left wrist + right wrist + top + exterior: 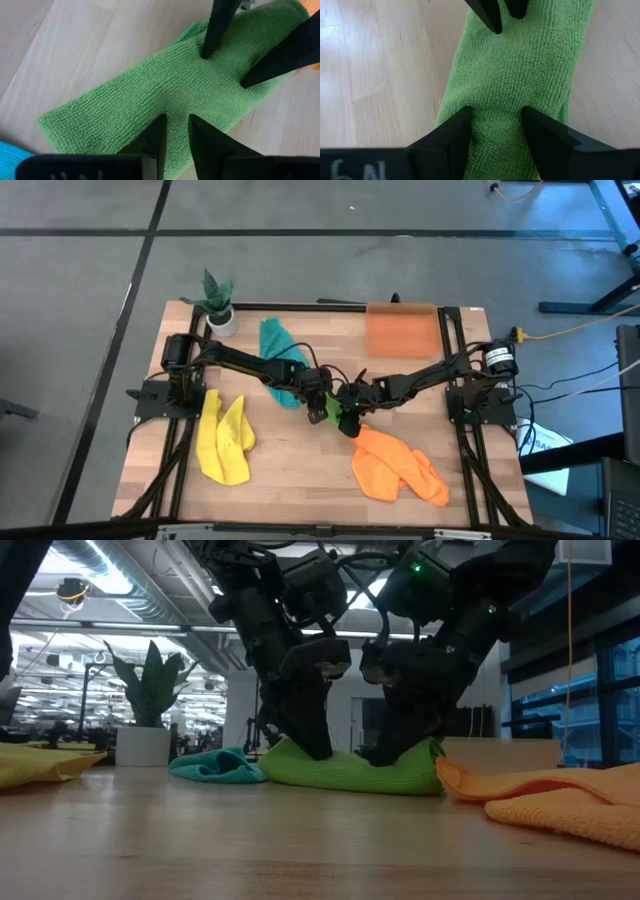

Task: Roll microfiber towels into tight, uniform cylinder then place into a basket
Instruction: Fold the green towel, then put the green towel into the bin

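Rolling step, green towel (331, 409) in hand, mid-bench, folded into a long narrow strip lying flat on the bench (300, 480) between the teal towel (276, 350) and the orange towel (398, 467). Left hand (176, 131) down near the middle of the strip, fingers a narrow gap apart with tips pressed into the pile, pinching a small fold or merely bearing down, cannot tell which. Right hand (496, 125) down just right of the middle, fingers spread wider, tips likewise sunk into the cloth, nothing lifted clear. Both hands facing each other along the strip, close together in the high view, arms crowded over the towel. No cylinder yet: strip looks flat along its length in the wrist views, slightly humped in the low view, so judged early in the roll for this cloth. Yellow towel (224, 438) crumpled near the left front, orange towel crumpled at the right front, teal towel bunched toward the back; none rolled. Basket (401, 330) at the back right of the bench, nothing visible inside. Potted plant (217, 302) at the back left corner, out of the way. Next move likely calls for one end gripped and turned over onto itself while the other end is pinned, keeping edges aligned and tension even so the roll comes out tight; then a lift toward the basket.
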You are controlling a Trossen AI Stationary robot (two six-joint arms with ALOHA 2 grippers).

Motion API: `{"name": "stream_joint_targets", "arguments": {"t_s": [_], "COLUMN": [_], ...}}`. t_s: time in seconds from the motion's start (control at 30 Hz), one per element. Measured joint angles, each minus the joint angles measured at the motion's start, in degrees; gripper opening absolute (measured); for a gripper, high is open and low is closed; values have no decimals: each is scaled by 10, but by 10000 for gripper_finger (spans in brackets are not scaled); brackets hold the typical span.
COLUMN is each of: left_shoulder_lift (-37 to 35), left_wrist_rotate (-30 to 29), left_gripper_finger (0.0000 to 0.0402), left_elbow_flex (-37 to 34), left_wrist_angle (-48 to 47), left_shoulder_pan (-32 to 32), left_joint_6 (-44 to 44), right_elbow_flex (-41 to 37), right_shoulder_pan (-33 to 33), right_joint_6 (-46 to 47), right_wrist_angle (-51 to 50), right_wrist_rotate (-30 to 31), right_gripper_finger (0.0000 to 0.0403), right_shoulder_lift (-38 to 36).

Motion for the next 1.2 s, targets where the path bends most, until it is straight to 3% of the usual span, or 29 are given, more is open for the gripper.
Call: {"name": "stream_joint_targets", "arguments": {"t_s": [0.73,1.2], "left_shoulder_lift": [-111,-209], "left_wrist_rotate": [-3,-41], "left_gripper_finger": [69,69], "left_elbow_flex": [2,2], "left_wrist_angle": [-37,-65], "left_shoulder_pan": [-16,-44], "left_joint_6": [20,19], "right_elbow_flex": [0,0], "right_shoulder_pan": [-1,-2], "right_joint_6": [0,1], "right_wrist_angle": [-34,-73], "right_wrist_rotate": [-5,-4], "right_gripper_finger": [174,16], "right_shoulder_lift": [1,0]}}
